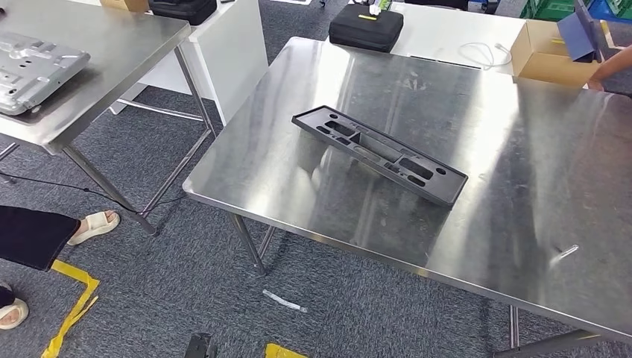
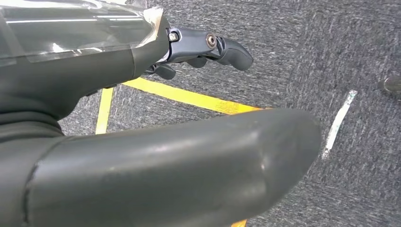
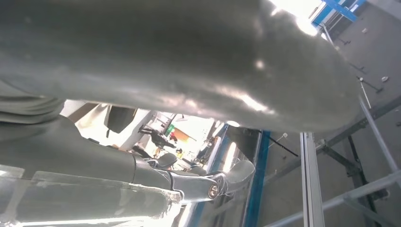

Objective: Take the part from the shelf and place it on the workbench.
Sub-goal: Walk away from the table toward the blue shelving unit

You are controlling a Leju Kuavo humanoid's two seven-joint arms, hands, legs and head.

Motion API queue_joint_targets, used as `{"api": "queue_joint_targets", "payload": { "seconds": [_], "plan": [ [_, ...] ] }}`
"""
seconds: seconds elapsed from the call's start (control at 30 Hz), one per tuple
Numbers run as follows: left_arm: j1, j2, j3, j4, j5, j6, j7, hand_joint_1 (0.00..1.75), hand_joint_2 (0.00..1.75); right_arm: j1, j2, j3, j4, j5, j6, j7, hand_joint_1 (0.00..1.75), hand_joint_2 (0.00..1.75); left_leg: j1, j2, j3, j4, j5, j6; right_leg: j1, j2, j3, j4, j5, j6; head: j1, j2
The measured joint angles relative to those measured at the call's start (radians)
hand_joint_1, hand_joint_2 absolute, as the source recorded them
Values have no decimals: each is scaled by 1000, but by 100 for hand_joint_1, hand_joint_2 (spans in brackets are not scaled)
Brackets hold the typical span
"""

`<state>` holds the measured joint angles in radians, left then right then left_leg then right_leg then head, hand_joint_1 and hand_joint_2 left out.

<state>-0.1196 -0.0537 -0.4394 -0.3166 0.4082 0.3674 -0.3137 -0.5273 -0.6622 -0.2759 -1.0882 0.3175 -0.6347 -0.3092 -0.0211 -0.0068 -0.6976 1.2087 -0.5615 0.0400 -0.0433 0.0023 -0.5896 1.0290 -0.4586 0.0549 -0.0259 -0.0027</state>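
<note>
Head view puts the black part [image 1: 380,154] flat on the steel table [image 1: 522,186], well apart from both my hands. My left hand [image 2: 208,47] hangs over carpet, loose and holding nothing; my right hand [image 3: 208,184] looks empty too. My worry: turning away could knock the table edge.

We are seeing a black part [image 1: 379,153] on a silver bench [image 1: 522,186], over speckled grey carpet [image 1: 186,291] with yellow tape [image 1: 71,313].
</note>
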Motion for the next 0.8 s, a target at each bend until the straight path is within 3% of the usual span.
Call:
{"api": "queue_joint_targets", "payload": {
  "seconds": [0.07,0.1,0.13,0.23,0.3,0.37,0.4,0.47,0.53,0.57,0.6,0.63,0.7,0.77,0.8],
  "plan": [
    [0,0,0,0,0,0,0,0,0,0,0,0,0,-4,0,0,0,0,9,0,-30,97,-45,-7,3,-1,-13,0,10,-7,0,0],
    [0,0,0,0,0,0,0,0,0,0,0,1,0,-5,0,0,0,0,13,0,-21,98,-42,-7,3,-2,-19,0,15,-6,0,0],
    [0,0,0,0,0,0,0,0,0,0,0,1,0,-6,0,0,0,0,16,0,10,59,-24,-7,4,-2,-24,1,20,-4,0,0],
    [-5,0,0,0,0,0,-1,0,0,-3,-4,1,-1,-6,0,0,0,0,17,-2,138,-135,35,0,5,-2,-32,1,33,8,2,0],
    [-8,0,0,0,0,0,-2,0,0,-8,-5,2,-1,-6,-1,0,0,0,8,-3,153,-172,44,7,6,-3,-35,-2,43,23,5,0],
    [-8,0,0,0,0,0,-3,0,0,-8,-5,4,0,-7,-3,0,0,0,-1,-3,146,-177,62,23,2,-3,-38,-9,54,40,5,0],
    [-8,1,0,0,0,0,-3,0,0,-6,-4,5,1,-8,-4,0,0,0,-3,-2,142,-182,73,32,0,-3,-46,-5,49,43,6,0],
    [-9,2,0,0,0,0,-3,0,0,-4,-4,5,4,-10,-6,0,0,0,-2,1,125,-190,96,48,-1,-3,-78,58,-5,34,8,0],
    [-9,2,0,0,0,-1,-3,0,0,-2,-3,6,6,-14,-8,0,0,0,-3,3,101,-190,114,56,4,-2,-117,185,-84,23,12,0],
    [-9,1,-1,0,0,-1,-4,0,0,0,-2,6,6,-17,-9,1,0,0,-5,3,89,-190,122,57,8,-2,-127,237,-106,24,12,0],
    [-9,1,-1,0,0,-2,-4,0,0,4,-2,7,7,-20,-10,1,0,0,-6,3,77,-190,131,58,10,-2,-122,261,-113,28,12,0],
    [-9,1,-1,0,0,-2,-4,0,0,8,-2,7,8,-24,-11,2,0,0,-7,3,66,-190,139,57,12,-2,-97,246,-105,35,12,0],
    [-9,1,-1,0,0,-1,-4,0,0,15,-3,5,9,-33,-13,3,0,0,-8,3,47,-188,155,54,14,-3,-1,118,-78,45,13,0],
    [-9,1,-1,0,0,-1,-5,0,0,21,-6,0,8,-42,-16,3,0,0,-11,2,37,-186,170,46,23,-2,82,-2,-68,38,12,0],
    [-8,1,-1,0,0,-2,-5,0,0,24,-8,-2,8,-46,-17,2,0,0,-12,1,34,-186,177,42,28,-1,95,-27,-69,30,13,0]
  ]
}}
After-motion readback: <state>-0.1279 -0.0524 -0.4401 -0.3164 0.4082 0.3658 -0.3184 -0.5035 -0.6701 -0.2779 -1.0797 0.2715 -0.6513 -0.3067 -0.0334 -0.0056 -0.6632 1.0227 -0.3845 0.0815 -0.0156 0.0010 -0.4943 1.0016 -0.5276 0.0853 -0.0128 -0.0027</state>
